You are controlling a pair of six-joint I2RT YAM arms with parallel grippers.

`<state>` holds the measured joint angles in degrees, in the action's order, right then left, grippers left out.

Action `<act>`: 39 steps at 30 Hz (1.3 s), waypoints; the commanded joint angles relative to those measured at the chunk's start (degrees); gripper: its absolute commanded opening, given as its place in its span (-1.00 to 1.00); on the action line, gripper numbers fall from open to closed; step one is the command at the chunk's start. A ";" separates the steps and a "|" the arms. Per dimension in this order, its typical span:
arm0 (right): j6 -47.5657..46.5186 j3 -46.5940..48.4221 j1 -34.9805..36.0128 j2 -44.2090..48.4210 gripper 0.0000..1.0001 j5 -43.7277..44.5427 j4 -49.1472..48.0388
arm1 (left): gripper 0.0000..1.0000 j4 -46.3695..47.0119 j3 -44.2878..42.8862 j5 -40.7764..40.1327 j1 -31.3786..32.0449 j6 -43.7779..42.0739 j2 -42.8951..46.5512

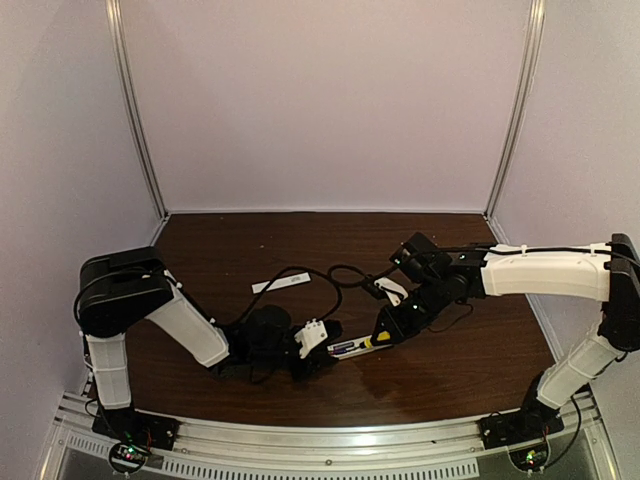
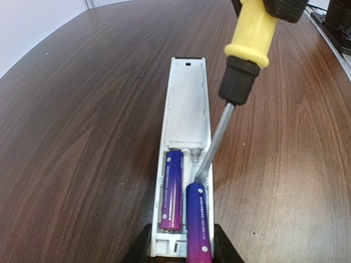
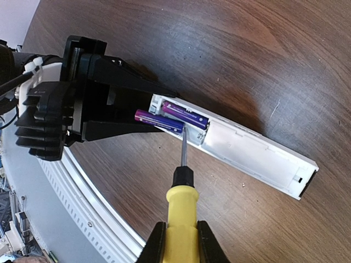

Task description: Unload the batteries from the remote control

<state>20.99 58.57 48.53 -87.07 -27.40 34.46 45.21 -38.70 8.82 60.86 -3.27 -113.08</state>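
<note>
The white remote control [image 2: 186, 104] lies on the table with its battery bay open, its near end clamped between the fingers of my left gripper [image 2: 181, 249]. One purple battery [image 2: 171, 189] sits flat in the bay. The other battery [image 2: 198, 224] is tilted up out of its slot, with the tip of the yellow-handled screwdriver [image 2: 249, 38] under its far end. My right gripper [image 3: 178, 241] is shut on the screwdriver handle [image 3: 181, 211]. The right wrist view shows both batteries [image 3: 184, 116] beside the left gripper's black body [image 3: 93, 82]. From above, the remote control [image 1: 345, 349] lies between both grippers.
A thin flat white cover strip [image 1: 282, 284] lies on the dark wooden table behind the left arm. Black cables [image 1: 340, 275] loop across the middle. The enclosure's pale walls rise at the back and sides, and a metal rail [image 1: 330, 445] runs along the near edge.
</note>
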 commanded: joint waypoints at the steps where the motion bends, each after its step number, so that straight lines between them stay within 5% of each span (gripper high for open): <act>1: 0.36 1.29 0.75 -0.46 -1.00 -1.59 -1.16 | -1.00 -2.75 -0.15 -0.05 0.40 -0.82 -1.71; 39: 0.50 1.47 1.48 1.24 -1.00 -0.34 -0.97 | -1.00 -2.02 1.02 -1.10 0.40 -0.27 -0.77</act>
<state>22.33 58.74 49.65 -87.15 -29.82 32.38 45.25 -38.70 8.78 60.86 -3.27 -113.10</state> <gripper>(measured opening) 0.178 0.300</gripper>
